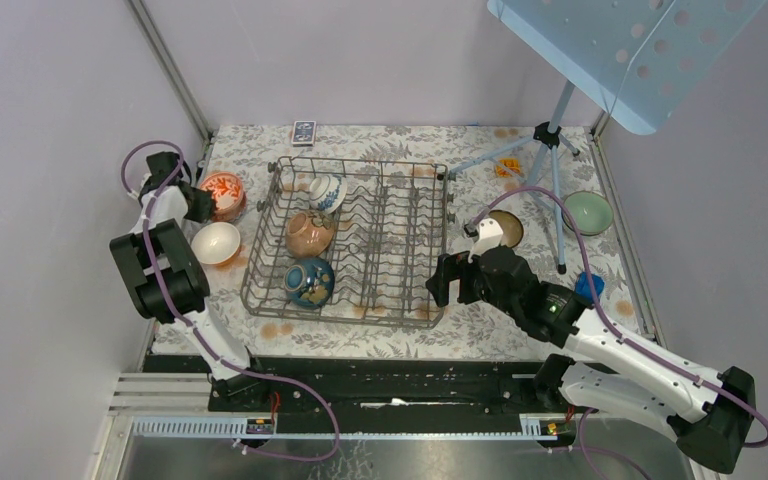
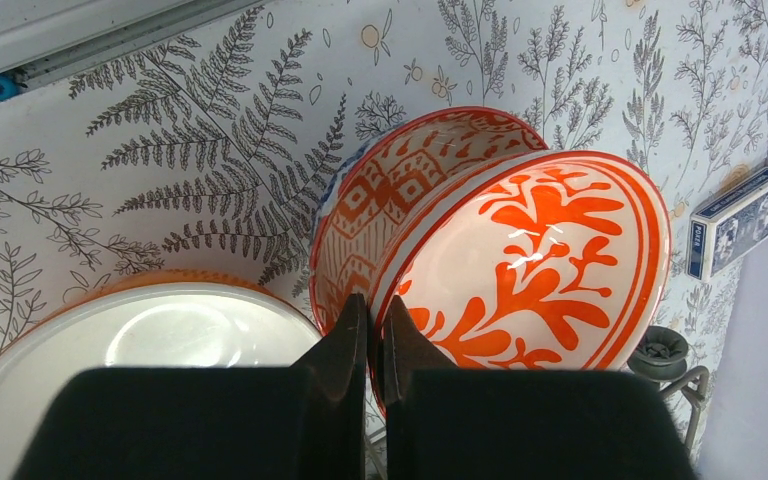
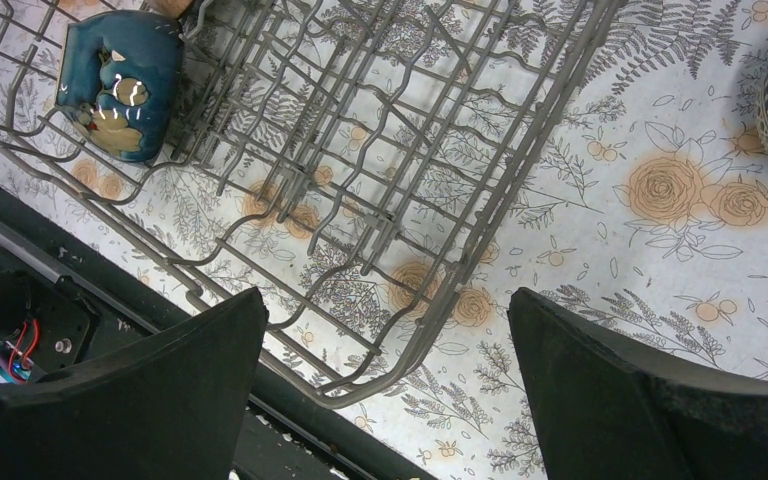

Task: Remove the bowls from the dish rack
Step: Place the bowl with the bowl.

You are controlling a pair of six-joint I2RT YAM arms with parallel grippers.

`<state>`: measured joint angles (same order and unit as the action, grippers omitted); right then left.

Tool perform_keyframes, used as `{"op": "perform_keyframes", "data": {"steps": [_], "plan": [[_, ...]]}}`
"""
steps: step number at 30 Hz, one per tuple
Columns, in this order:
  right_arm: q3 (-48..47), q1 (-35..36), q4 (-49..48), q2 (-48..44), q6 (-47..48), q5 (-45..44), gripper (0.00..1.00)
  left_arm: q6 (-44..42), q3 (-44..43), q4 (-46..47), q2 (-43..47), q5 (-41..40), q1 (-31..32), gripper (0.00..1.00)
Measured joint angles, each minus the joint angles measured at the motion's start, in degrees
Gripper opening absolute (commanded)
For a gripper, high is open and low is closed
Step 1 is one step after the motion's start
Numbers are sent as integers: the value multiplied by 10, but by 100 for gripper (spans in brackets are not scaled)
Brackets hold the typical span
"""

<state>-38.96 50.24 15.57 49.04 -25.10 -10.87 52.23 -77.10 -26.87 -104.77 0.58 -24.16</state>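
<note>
The dish rack is thin grey metal wire with a dull, smooth coating. The orange-patterned bowl is glazed ceramic, glossy with bright highlights. The teal bowl at the rack's seven o'clock corner shines likewise, as does the white bowl. The table wears a matt printed floral covering. The left fingers and right fingers look like matt black plastic.

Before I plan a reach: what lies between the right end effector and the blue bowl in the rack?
Only the dish rack's wires and bare tines, no other bowl; right wrist view shows this.
</note>
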Motion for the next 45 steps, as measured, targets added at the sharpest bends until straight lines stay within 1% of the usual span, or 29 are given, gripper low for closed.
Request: {"op": "perform_keyframes", "data": {"steps": [15,21,24,33,39,45], "plan": [[4,0,0,-2,-9,0,98,-10,7,0,-13,-2,0,0],[8,0,0,-2,-12,0,98,-14,7,3,-16,-3,0,18],[9,0,0,-2,-13,0,98,-14,7,9,-18,-4,0,23],[10,0,0,-2,-13,0,98,-14,7,14,-18,-3,-1,29],[11,0,0,-2,-13,0,98,-18,0,9,-18,-3,-1,37],[16,0,0,-4,-13,0,99,-23,-3,4,-10,-3,-1,39]]}}
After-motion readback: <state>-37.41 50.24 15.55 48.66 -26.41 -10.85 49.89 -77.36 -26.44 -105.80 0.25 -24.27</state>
